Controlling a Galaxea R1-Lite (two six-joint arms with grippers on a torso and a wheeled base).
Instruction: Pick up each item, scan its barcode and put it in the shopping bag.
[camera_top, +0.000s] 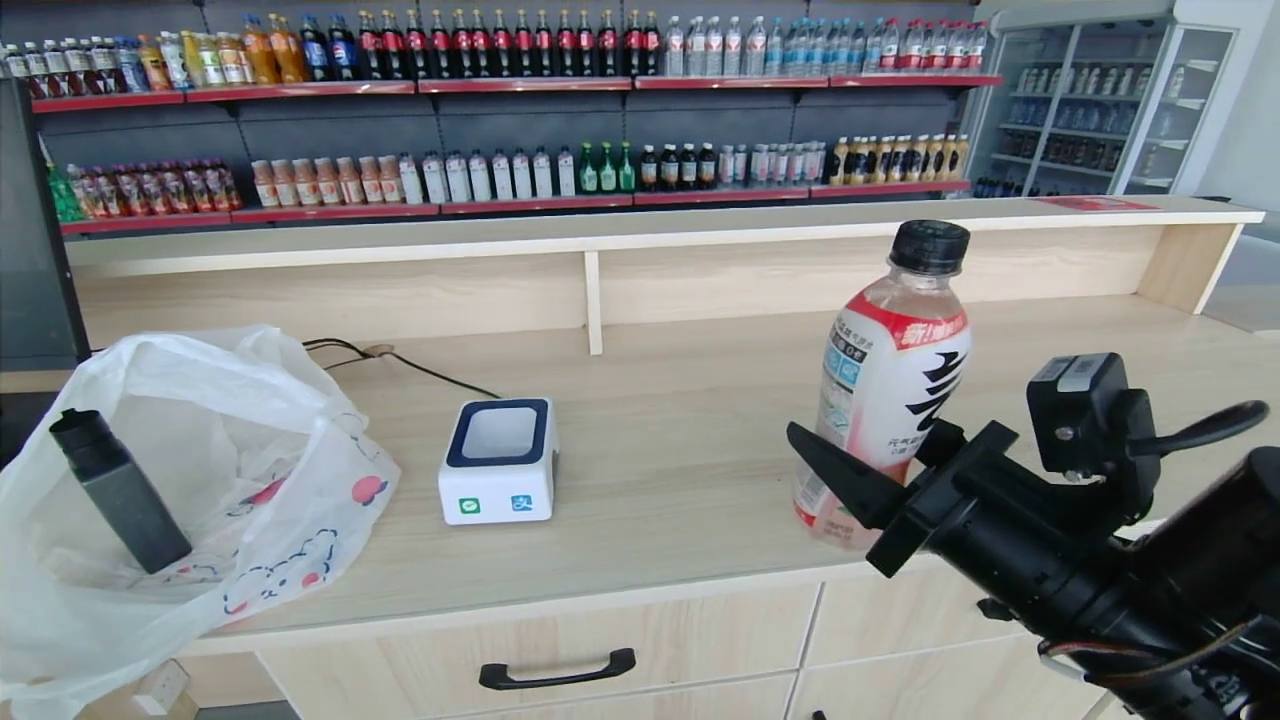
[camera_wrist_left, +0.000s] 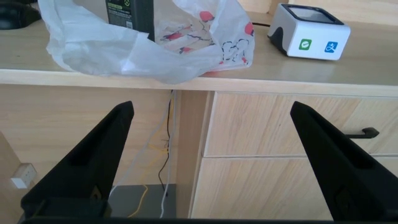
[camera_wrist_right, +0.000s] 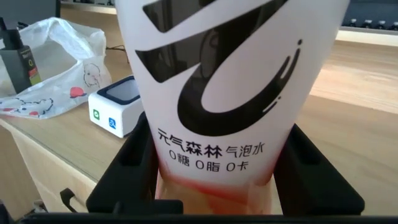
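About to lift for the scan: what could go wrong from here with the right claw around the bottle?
1. The right claw sits low on the tall drink bottle, so it may tip in a lift.
2. The scanner stands between the bottle and the shopping bag; a low carry could knock it.
3. A dark bottle leans in the bag; a drop might strike it.

The bottle (camera_top: 885, 390) wears a white label with large black brush-stroke characters, a red band of white characters near its shoulder, and a row of small black characters lower down. The scanner (camera_top: 498, 460) bears two small square signs on its front, one green and one blue.
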